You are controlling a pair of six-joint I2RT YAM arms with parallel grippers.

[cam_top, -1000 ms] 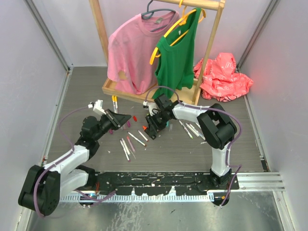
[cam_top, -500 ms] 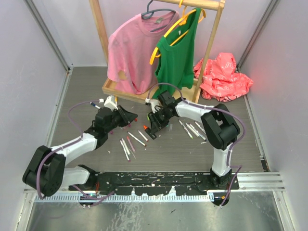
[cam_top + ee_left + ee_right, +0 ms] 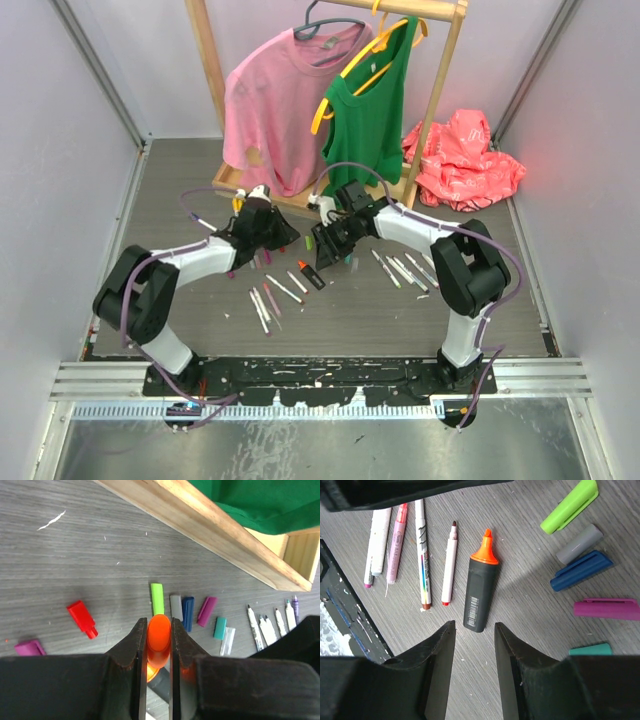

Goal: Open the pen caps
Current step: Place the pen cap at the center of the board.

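Note:
My left gripper [image 3: 159, 624] is shut on an orange pen cap [image 3: 160, 641], held just above the table. Beyond it lies a row of loose pen caps: green [image 3: 157, 598], grey [image 3: 176, 607], blue [image 3: 188, 612], purple [image 3: 206, 611] and teal [image 3: 220, 628]. A red cap [image 3: 82, 618] lies to the left. My right gripper [image 3: 474, 626] stands open over the rear end of a dark highlighter [image 3: 480, 597], which lies flat with its orange tip bare. From above, the left gripper [image 3: 283, 232] and right gripper [image 3: 328, 250] are close together near the rack.
The wooden clothes rack base [image 3: 240, 185] runs just behind the caps, with a pink shirt and a green top hanging over it. Uncapped markers [image 3: 265, 300] lie near the middle of the table, more markers [image 3: 400, 268] lie to the right, and a red bag [image 3: 465, 160] sits at the back right.
My left arm has swung right and toward the rack, carrying the orange cap over to the row of caps. The right gripper has shifted slightly back and the highlighter now lies on the table.

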